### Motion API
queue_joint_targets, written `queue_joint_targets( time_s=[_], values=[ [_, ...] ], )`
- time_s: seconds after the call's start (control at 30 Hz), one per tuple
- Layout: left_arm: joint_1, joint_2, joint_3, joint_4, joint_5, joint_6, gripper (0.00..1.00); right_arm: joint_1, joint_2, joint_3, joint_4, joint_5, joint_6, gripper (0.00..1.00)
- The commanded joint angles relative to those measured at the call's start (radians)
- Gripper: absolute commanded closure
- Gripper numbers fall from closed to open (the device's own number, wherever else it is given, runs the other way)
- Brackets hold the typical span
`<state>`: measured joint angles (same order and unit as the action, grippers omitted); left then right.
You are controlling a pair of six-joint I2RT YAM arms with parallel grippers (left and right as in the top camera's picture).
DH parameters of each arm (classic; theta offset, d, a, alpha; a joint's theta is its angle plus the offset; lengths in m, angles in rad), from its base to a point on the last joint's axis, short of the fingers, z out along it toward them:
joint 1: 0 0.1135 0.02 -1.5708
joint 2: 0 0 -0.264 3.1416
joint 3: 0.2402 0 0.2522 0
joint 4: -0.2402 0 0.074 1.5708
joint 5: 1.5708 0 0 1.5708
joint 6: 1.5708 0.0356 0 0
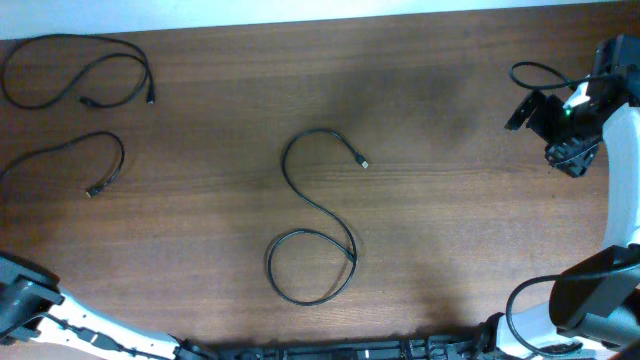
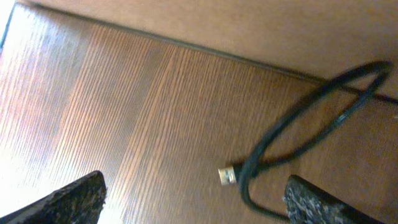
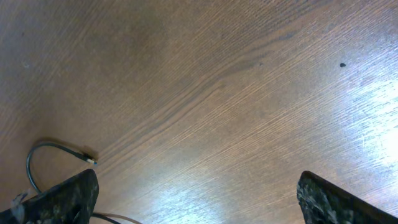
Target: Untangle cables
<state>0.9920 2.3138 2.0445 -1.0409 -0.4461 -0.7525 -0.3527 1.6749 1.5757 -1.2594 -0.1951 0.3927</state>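
Three black cables lie apart on the brown table. One is a loose loop at the far left back (image 1: 75, 80), one is a short arc below it (image 1: 85, 160), and one is an S-shaped cable with a loop in the middle (image 1: 318, 215). My left gripper (image 2: 193, 190) is open and empty; a black cable loop (image 2: 311, 118) with a silver plug (image 2: 228, 175) lies just ahead of its fingers. My right gripper (image 3: 199, 190) is open and empty over bare wood at the back right (image 1: 548, 135). The middle cable's plug end (image 3: 91, 161) shows far to its left.
The left arm's base (image 1: 25, 300) sits at the front left corner and the right arm (image 1: 600, 290) at the front right. The robot's own thin wire (image 1: 535, 70) loops near the right wrist. The table's edge (image 2: 186, 43) shows in the left wrist view.
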Motion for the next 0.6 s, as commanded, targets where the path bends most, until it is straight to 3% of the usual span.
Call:
queue_joint_targets(
  time_s=[0.0, 0.07, 0.17, 0.2, 0.27, 0.4, 0.57],
  values=[
    [0.027, 0.059, 0.013, 0.075, 0.031, 0.216, 0.11, -0.002, 0.005, 0.013, -0.001, 0.016, 0.006, 0.01],
    [0.035, 0.077, 0.013, 0.14, 0.129, 0.296, 0.15, -0.002, 0.005, 0.013, -0.001, 0.016, 0.006, 0.01],
    [0.036, 0.129, 0.013, 0.19, 0.304, 0.343, 0.34, -0.002, 0.005, 0.013, -0.001, 0.016, 0.006, 0.01],
    [0.035, 0.14, 0.013, 0.189, 0.304, 0.343, 0.43, -0.002, 0.005, 0.013, -0.001, 0.016, 0.006, 0.01],
    [0.036, 0.146, 0.013, 0.187, 0.301, 0.343, 0.74, -0.002, 0.005, 0.013, -0.001, 0.016, 0.006, 0.01],
    [0.036, 0.122, 0.014, 0.171, 0.301, 0.343, 0.97, -0.002, 0.005, 0.013, -0.001, 0.016, 0.006, 0.01],
    [0.034, 0.059, 0.014, 0.103, 0.304, 0.32, 1.0, -0.002, 0.005, 0.013, -0.001, 0.016, 0.006, 0.01]
  ],
)
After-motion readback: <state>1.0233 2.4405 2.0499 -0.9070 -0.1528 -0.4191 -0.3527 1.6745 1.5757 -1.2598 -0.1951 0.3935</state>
